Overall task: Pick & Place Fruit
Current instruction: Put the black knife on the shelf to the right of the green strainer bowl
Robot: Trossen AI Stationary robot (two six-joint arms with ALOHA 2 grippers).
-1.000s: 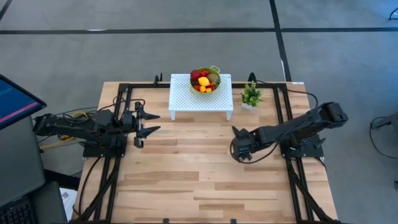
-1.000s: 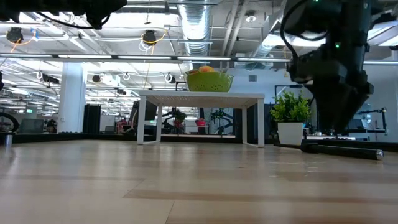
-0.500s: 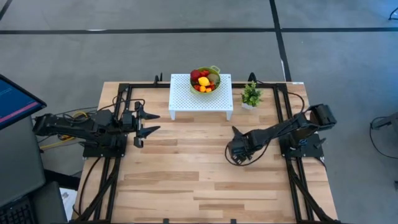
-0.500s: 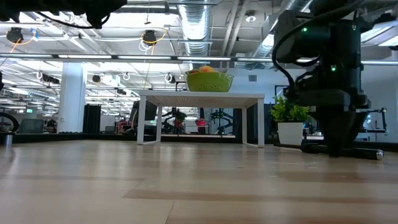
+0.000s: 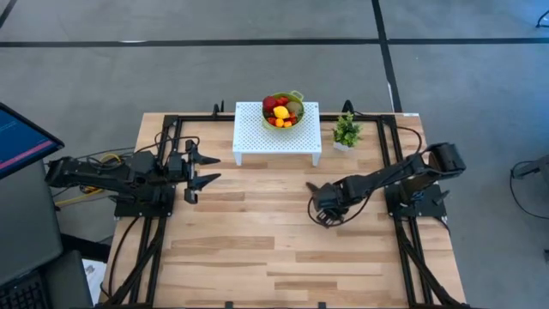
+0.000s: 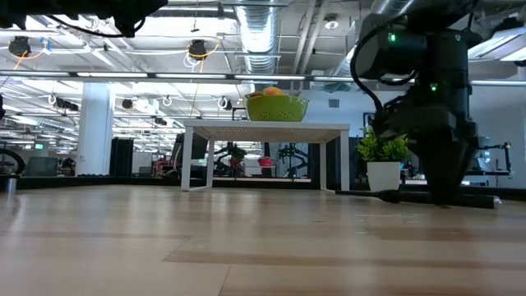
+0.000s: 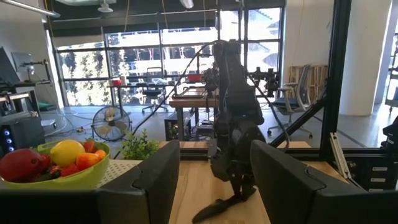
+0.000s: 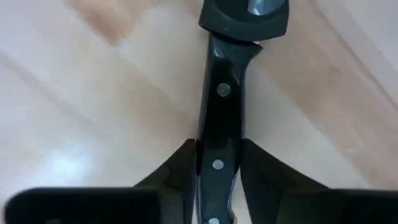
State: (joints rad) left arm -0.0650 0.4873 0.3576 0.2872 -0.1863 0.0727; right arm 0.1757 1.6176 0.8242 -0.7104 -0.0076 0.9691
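Toward the right side of the bench, the right gripper is lowered onto a black knife that lies flat on the wood. In the right wrist view its two fingers are pressed against both sides of the riveted handle, so the knife is grasped; a second earlier the same fingers were spread wide and nothing was held. Over that second the right arm has also been lowered a little, down to the knife, as the low view shows. The knife is judged not yet lifted, since the handle is seen level with the surface.

Against the left edge, the left gripper is parked with its fingers partly apart and empty; no change in it is seen across the second.

At the far edge, a white perforated stand carries a green bowl, and the fruit is heaped inside that bowl, untouched. A small potted plant stands just beside the stand, on its right.

The fresh grip is on the knife, not on the fruit, so no progress on picking or placing fruit is indicated.
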